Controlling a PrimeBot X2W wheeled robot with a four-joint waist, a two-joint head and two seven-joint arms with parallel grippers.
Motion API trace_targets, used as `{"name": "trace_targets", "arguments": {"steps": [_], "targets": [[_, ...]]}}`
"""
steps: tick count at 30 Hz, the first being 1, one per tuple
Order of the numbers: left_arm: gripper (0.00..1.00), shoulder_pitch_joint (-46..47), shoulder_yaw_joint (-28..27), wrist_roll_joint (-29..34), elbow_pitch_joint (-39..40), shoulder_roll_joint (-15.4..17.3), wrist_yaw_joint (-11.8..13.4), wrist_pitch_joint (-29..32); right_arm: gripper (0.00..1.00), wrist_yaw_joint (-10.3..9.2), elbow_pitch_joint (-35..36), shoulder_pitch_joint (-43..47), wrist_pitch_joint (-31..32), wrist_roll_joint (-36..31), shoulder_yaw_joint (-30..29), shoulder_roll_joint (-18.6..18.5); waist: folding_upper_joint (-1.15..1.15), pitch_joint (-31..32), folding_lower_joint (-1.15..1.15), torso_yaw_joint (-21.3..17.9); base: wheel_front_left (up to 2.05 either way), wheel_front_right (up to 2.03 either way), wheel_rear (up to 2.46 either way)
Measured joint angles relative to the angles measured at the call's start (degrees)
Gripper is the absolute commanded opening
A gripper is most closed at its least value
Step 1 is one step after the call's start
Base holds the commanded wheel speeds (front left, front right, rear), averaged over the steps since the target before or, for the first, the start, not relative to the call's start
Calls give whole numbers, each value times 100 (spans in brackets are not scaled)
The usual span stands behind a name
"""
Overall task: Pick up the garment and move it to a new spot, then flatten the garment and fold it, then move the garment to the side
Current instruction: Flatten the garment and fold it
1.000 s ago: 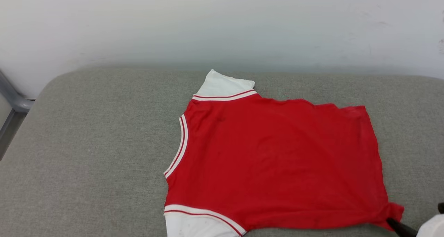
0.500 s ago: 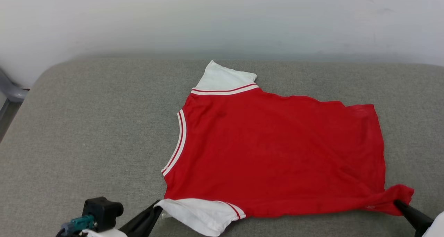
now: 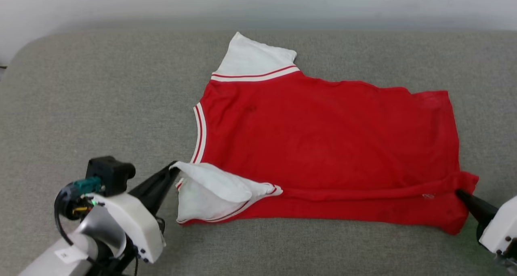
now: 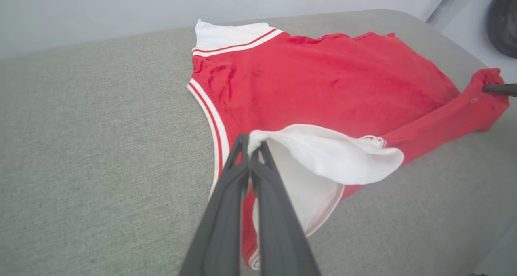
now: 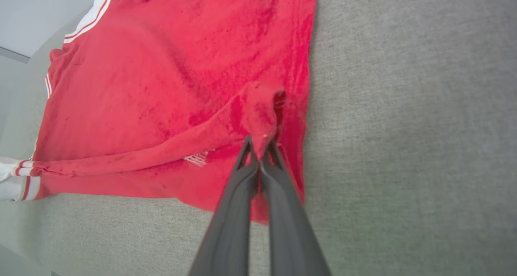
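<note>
On the grey cushion (image 3: pixel 101 86), the garment (image 3: pixel 323 138) lies spread, its near edge raised. Left gripper (image 4: pixel 252 140) is closed on the white sleeve (image 3: pixel 214 183), right gripper (image 5: pixel 260 140) on the hem corner (image 3: pixel 468 181). Fabric looks thin, light, limp and slippery; seamed corners likely give the surest hold.
</note>
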State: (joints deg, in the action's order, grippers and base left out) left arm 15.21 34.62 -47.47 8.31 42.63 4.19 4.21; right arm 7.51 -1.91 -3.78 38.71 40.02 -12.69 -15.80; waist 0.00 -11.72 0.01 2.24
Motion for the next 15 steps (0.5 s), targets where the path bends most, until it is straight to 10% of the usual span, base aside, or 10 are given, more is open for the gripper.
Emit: {"name": "trace_targets", "arguments": {"steps": [12, 13, 14, 15], "targets": [[0, 1038, 255, 174, -1277, -409, -471, 319, 0, 0, -652, -716, 62, -498, 311, -67, 0, -423, 0, -120, 0, 0, 0], [48, 1081, 293, 209, -1410, -424, -480, 314, 19, 0, -724, -755, 68, -542, 331, -64, 0, -425, 0, -129, 0, 0, 0], [100, 1135, 312, 296, -1522, -444, -495, 254, 100, 0, -778, -791, 64, -599, 347, -58, 0, -421, 0, -137, 0, 0, 0], [100, 1187, 302, 314, -1642, -485, -494, 185, 100, 0, -823, -828, -7, -662, 331, -35, 0, -412, 0, -143, 0, 0, 0]]}}
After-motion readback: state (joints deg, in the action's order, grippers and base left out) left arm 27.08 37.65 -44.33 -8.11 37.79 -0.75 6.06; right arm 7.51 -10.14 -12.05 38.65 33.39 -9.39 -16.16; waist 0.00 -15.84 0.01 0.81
